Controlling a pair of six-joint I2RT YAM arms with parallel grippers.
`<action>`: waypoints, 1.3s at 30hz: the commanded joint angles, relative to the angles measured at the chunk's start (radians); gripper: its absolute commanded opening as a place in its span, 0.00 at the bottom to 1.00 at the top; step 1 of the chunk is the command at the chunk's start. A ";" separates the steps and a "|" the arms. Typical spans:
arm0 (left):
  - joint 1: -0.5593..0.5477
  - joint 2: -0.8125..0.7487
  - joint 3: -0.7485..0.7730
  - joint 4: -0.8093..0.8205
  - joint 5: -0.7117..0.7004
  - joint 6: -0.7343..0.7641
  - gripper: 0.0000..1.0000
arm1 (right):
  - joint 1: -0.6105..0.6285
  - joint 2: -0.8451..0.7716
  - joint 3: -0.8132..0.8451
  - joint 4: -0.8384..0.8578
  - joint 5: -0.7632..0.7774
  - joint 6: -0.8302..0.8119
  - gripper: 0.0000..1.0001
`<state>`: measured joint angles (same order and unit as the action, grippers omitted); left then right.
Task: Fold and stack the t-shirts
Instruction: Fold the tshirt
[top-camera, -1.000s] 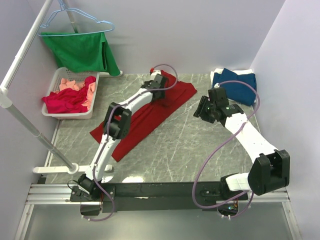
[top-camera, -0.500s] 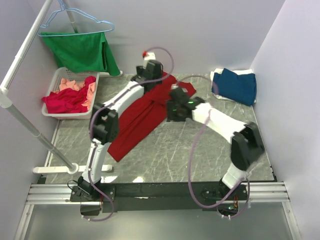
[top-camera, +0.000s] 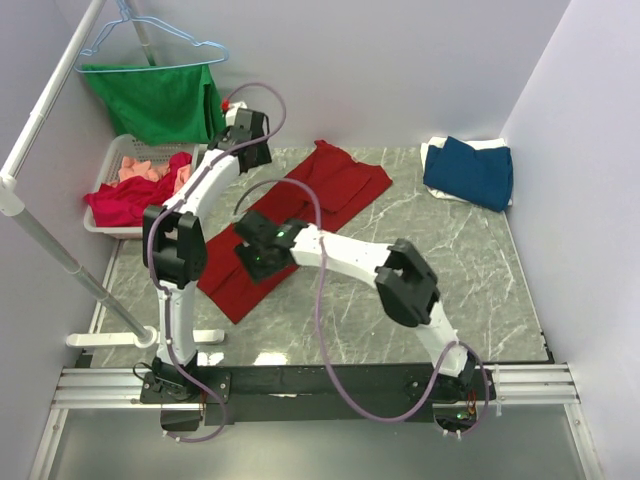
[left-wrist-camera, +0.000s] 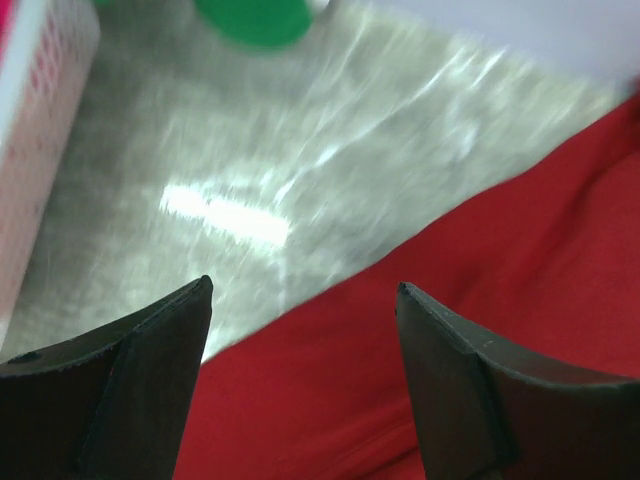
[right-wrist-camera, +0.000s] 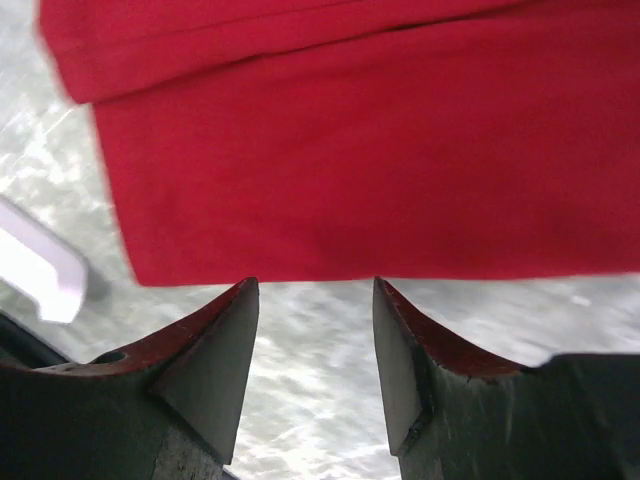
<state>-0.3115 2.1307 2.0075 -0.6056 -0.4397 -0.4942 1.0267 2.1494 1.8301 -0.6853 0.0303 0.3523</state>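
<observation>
The large deep-red t-shirt (top-camera: 335, 185) lies folded into a long strip, running diagonally from the back middle to the front left. My left gripper (top-camera: 247, 150) is open and empty near its far-left edge; the left wrist view shows the red cloth (left-wrist-camera: 470, 300) under the open gripper (left-wrist-camera: 302, 285). My right gripper (top-camera: 256, 262) is open over the shirt's near-left end; in the right wrist view (right-wrist-camera: 314, 282) its tips stand just off the shirt's hem (right-wrist-camera: 350, 190). A folded dark blue t-shirt (top-camera: 470, 172) lies on a white one (top-camera: 436, 148) at the back right.
A white basket (top-camera: 118, 226) at the left holds crimson (top-camera: 130, 200) and salmon-pink (top-camera: 140, 165) shirts. A green garment (top-camera: 160, 100) hangs on a light-blue wire hanger from a white rack pole (top-camera: 45, 250). The table is grey marble (top-camera: 430, 270).
My right arm has swept from near the blue shirt leftward across the table to the red shirt's near-left end. My left gripper has moved left and back, off the shirt's top.
</observation>
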 joint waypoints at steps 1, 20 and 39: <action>0.025 -0.087 -0.084 -0.026 0.091 -0.032 0.79 | 0.047 0.067 0.110 -0.066 -0.027 -0.052 0.56; 0.068 -0.137 -0.141 -0.019 0.139 -0.017 0.79 | 0.079 0.130 -0.107 0.023 -0.003 -0.072 0.54; 0.069 -0.095 -0.136 0.020 0.170 -0.015 0.79 | 0.079 -0.114 -0.486 -0.158 -0.016 0.010 0.52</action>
<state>-0.2451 2.0430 1.8679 -0.6231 -0.2852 -0.5098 1.1080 2.0430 1.4670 -0.6399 0.0223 0.3214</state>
